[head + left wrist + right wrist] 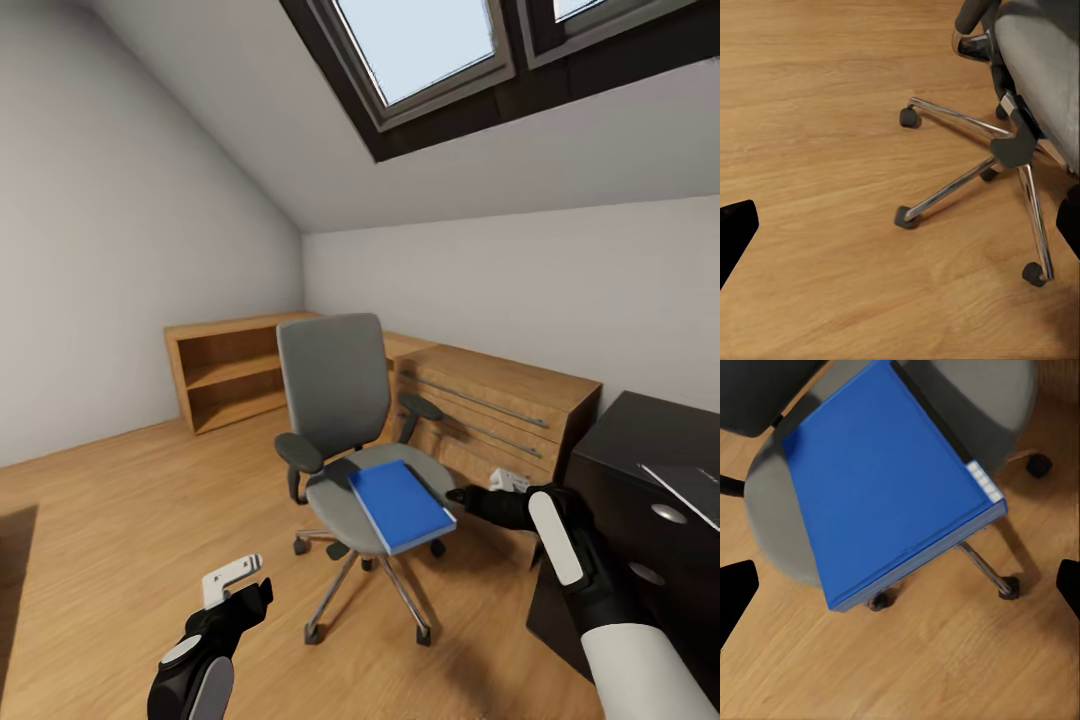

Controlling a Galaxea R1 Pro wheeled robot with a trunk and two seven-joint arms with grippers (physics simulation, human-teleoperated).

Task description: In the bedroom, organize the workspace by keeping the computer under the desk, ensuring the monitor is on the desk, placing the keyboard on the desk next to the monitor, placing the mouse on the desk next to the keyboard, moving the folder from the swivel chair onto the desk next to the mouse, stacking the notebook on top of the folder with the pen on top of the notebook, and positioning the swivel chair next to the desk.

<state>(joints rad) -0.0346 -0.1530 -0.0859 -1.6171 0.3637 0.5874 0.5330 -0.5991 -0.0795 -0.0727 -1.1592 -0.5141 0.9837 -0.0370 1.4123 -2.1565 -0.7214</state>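
The grey swivel chair [335,400] stands on the wood floor in the middle of the room, turned toward me. The blue folder [400,505] lies flat on its seat, overhanging the front edge. My right gripper [488,488] hovers open just right of the folder's corner; in the right wrist view the folder [881,480] lies beyond the wide-apart fingertips [736,592]. My left gripper [243,588] is open, low and left of the chair, facing its chrome star base [967,176]. The desk [650,430], with its black top and drawer unit with silver knobs, is at the right edge.
A low light-wood cabinet [495,410] runs along the back wall behind the chair, joined to an open wooden shelf [230,370] on the left. The sloped ceiling holds a skylight [420,50]. Bare wood floor [120,510] spreads left of the chair.
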